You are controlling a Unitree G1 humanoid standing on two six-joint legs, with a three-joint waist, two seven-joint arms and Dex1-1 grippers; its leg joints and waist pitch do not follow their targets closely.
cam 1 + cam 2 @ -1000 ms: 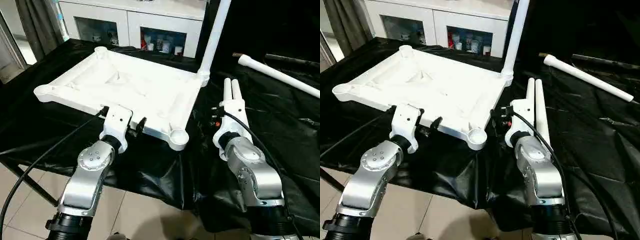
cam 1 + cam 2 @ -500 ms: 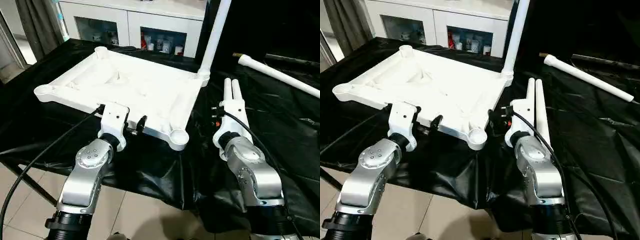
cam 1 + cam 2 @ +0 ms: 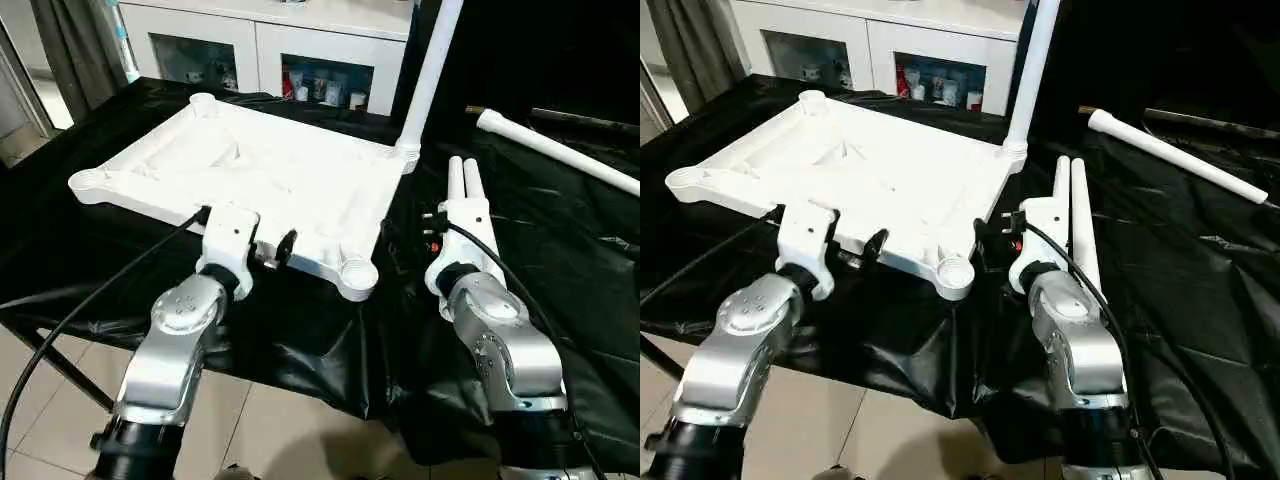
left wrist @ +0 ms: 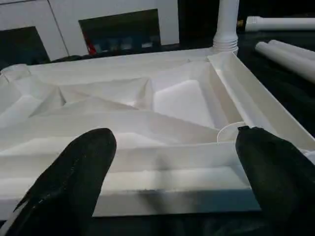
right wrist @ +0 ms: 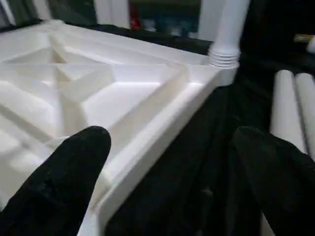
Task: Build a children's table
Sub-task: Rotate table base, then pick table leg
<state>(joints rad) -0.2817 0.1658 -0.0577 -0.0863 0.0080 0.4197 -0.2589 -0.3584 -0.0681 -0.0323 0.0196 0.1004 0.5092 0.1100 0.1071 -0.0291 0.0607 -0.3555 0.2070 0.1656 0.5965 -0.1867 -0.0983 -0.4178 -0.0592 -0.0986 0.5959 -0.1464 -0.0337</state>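
**Upturned tabletop on the black sheet, one leg in, three to go**

Lying ribbed side up on the black plastic-draped work surface [image 3: 300,330]: the white plastic rectangular tabletop [image 3: 260,170], with round sockets at its corners. Seated upright in the far right socket: one long white tubular leg [image 3: 428,70]. Open and waiting at the near right corner: an empty round socket [image 3: 358,272].

Judged light, stiff and hollow, with smooth moulded plastic likely to slide on the glossy sheet when pushed. Best held by the thin near rim or a rib, narrow enough for two fingers. Legs probably light too, round and prone to rolling; best pinched across the tube near the middle, flared end kept free for the socket.

Left gripper [image 4: 167,162] at the near rim, jaws wide apart with the rim edge between the black fingers [image 4: 74,172], nothing clamped. Right gripper [image 5: 167,162] beside the tabletop's right edge, jaws likewise spread, one finger over the ribs, the other over the black sheet.

Just beside the right forearm: two loose white tubular legs [image 3: 462,195], side by side. Well apart, far right: a fourth white leg [image 3: 555,150].

Behind the table: a white glass-door cabinet [image 3: 290,50]. Possible snags: the black cables [image 3: 100,300] along both arms, and the standing leg.
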